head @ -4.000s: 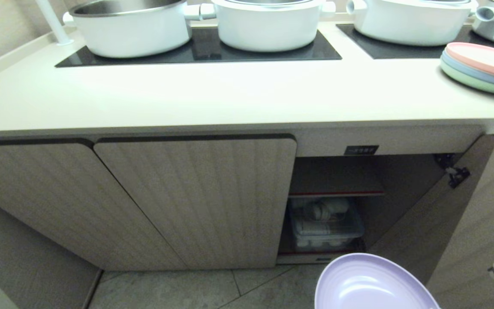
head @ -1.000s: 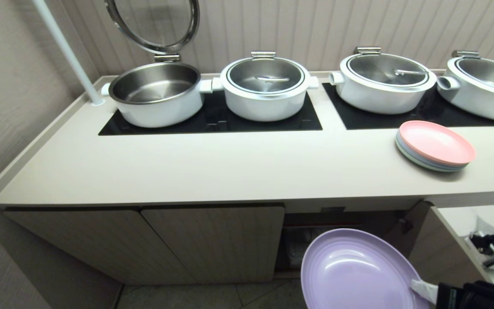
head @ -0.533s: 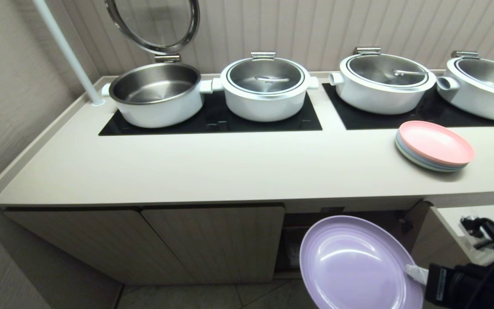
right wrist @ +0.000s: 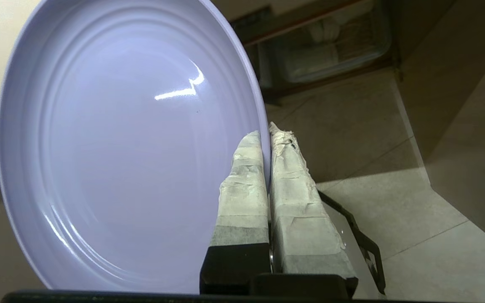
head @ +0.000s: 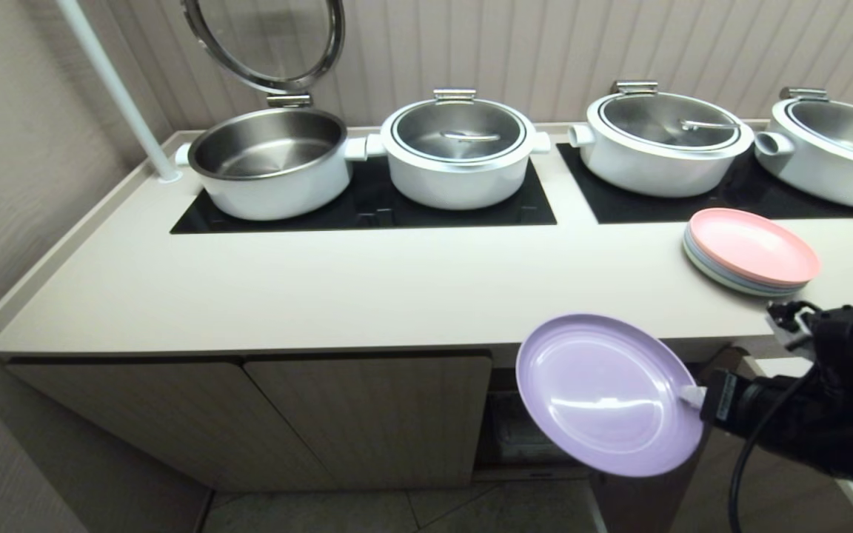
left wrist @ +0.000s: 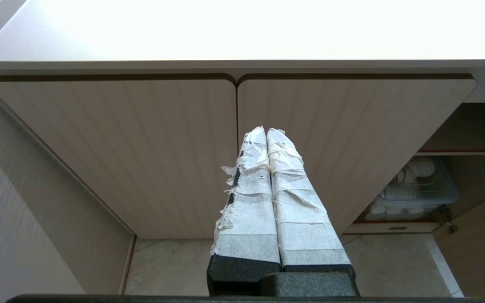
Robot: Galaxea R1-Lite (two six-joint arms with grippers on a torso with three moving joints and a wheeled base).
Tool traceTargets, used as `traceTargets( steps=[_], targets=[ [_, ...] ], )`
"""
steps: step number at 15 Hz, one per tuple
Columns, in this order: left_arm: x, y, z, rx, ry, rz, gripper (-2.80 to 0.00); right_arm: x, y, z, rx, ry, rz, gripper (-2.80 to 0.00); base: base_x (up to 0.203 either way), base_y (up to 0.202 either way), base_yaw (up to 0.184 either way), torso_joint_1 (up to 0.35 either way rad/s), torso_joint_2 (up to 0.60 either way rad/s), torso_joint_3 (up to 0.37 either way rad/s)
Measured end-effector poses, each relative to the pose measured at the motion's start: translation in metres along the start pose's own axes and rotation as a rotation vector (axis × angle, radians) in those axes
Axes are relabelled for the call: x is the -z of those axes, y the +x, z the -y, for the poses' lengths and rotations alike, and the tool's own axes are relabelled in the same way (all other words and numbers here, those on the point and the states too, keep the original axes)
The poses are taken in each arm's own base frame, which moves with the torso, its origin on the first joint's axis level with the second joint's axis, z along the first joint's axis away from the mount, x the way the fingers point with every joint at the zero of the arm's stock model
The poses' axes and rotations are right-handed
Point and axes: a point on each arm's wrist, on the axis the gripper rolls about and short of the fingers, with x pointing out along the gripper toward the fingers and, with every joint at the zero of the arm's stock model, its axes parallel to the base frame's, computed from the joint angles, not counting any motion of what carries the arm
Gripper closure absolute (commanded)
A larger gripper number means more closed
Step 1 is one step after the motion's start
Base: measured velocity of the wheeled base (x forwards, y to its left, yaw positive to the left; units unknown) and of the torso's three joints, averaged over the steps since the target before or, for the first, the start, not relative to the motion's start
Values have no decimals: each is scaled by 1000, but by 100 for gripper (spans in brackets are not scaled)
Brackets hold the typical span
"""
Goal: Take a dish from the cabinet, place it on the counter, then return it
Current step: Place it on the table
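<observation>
Along the beige tabletop we saw white pots; lower right of frame, our right claw was clamped on the lavender dish's rim, seemingly clear of the edge; left claw together.

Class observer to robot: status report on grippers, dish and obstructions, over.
Right gripper shut on round lavender plastic plate's rim, held before the beige counter's edge. Left gripper shut, idle. Pastel plate stack further right.
</observation>
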Motion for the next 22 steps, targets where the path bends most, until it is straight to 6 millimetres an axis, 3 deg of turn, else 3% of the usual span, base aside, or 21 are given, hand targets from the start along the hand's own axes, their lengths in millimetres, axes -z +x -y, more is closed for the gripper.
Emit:
traceTargets(
  steps=[5,12,22],
  targets=[
    [0,0,0,0,0,0,0,-40,41,-5,45,24,51,0,0,0,0,0,0,0],
    [0,0,0,0,0,0,0,-73,93,-9,95,38,46,0,0,0,0,0,0,0],
    [0,0,0,0,0,0,0,-109,130,-27,90,172,56,0,0,0,0,0,0,0]
  ],
)
